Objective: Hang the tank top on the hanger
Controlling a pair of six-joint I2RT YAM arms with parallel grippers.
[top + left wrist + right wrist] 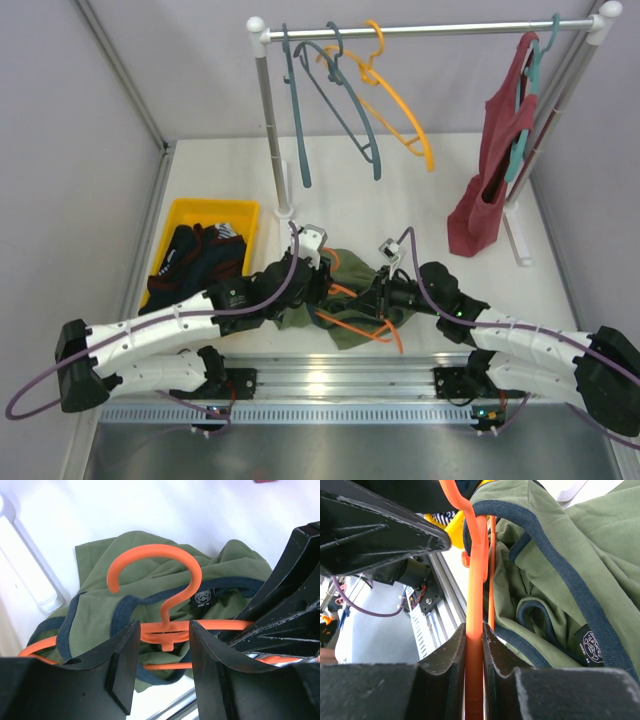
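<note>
Tank top [350,262]: bunched on the table at the near edge, between the two grippers; navy trim and the neck label are seen in both wrist views.
Hanger [155,551]: held up above the table by the right gripper with the hook uppermost. One shoulder bar appears to be passed under a navy-trimmed strap; the other end is in view past the right gripper's fingers.
Left gripper [162,632]: jaws are held apart, one on each side of the hanger neck just below the hook. Contact cannot be confirmed.
Right gripper [474,630]: fingers are pinched together on the thin orange bar, seen edge-on.
Step judged: threading in progress. One strap is probably seated; the second shoulder is not yet shown dressed.
Risk 1: the bar can be twisted or slid out of the right pinch, because it is narrow and smooth and held edge-on.
Risk 2: the seated strap can be dragged off if the hanger is lifted further before the other side is hooked, since the cloth is loose and crumpled.
Risk 3: cloth can be trapped with the neck if the left jaws are closed here, bunching the neckline.
Risk 4: the two wrists are crowded close, so a collision is possible on any wide swing.
Rail [430,28]: well apart at the far side, carrying other hangers.
</note>
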